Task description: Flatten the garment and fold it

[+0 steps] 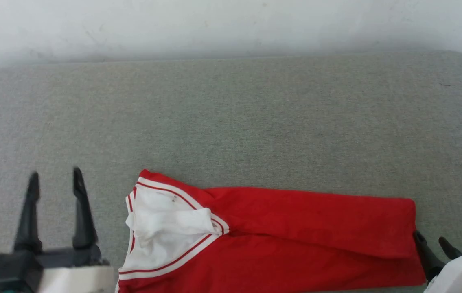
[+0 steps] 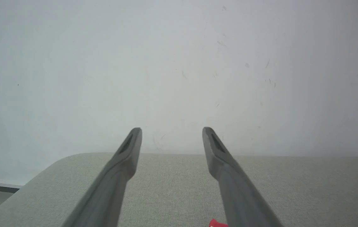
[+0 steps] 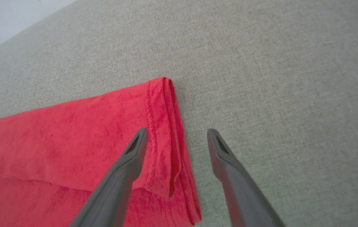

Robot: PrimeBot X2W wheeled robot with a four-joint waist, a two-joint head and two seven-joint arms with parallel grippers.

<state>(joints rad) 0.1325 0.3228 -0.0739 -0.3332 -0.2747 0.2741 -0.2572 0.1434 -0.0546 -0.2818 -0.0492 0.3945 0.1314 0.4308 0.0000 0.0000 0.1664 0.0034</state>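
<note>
Red jersey [image 1: 296, 228] lies along worktop's [image 1: 231, 122] near edge, folded lengthwise into a long band. Crosswise folds apparently not yet done. Left gripper [image 1: 55, 173] and right gripper [image 1: 429, 237] at worktop's near side, fingers spread, empty.

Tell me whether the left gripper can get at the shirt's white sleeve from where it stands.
Probably yes: the left gripper is open, and the white sleeve lies just to its right with only bare grey cushion between.
</note>
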